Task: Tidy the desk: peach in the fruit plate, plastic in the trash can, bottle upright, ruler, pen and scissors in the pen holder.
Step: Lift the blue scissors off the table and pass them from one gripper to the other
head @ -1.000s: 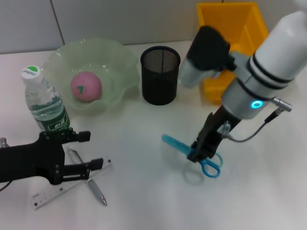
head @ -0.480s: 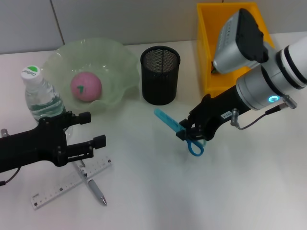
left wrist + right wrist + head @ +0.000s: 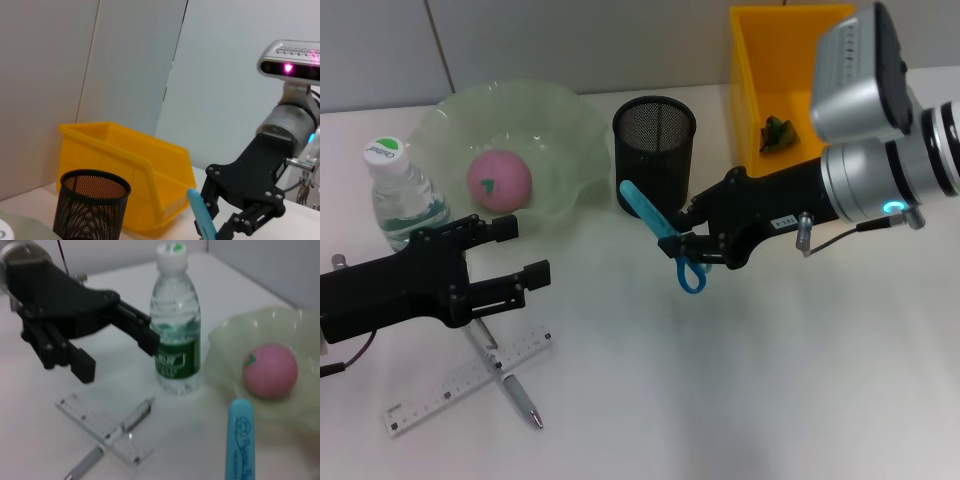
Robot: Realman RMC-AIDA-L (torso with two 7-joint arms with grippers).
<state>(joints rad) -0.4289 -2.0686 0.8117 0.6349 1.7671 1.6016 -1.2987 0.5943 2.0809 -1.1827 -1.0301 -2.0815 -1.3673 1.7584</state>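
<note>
While my right gripper [image 3: 688, 243] is closed on the scissors [image 3: 663, 236], it holds them in the air above the table [image 3: 740, 390], just in front of the pen holder [image 3: 654, 155]. I grip them near the pivot, so the blue sheathed blades point toward about 11 o'clock, up at the holder, and the blue handle loop hangs toward 6 o'clock under my fingers. In my left wrist view the blade tip [image 3: 201, 214] stands just beside the black mesh holder [image 3: 91, 205], and the yellow trash can [image 3: 134, 170] is behind it. In the head view this trash can [image 3: 750, 90] is at 2 o'clock from the holder, with a small green piece of plastic [image 3: 778, 132] inside. My left gripper [image 3: 515, 252] is open, its two fingers apart, and it hangs well above the table at 8 o'clock from the holder. Just under it, toward 6 o'clock, the ruler [image 3: 470, 379] and the pen [image 3: 510, 381] lie crossed on the table. The bottle [image 3: 404, 195] stands upright with the cap on, just behind my left gripper, near the rim of the fruit plate [image 3: 565, 120]. The pink peach [image 3: 499, 181] lies inside this plate, at 9 o'clock from the holder.
</note>
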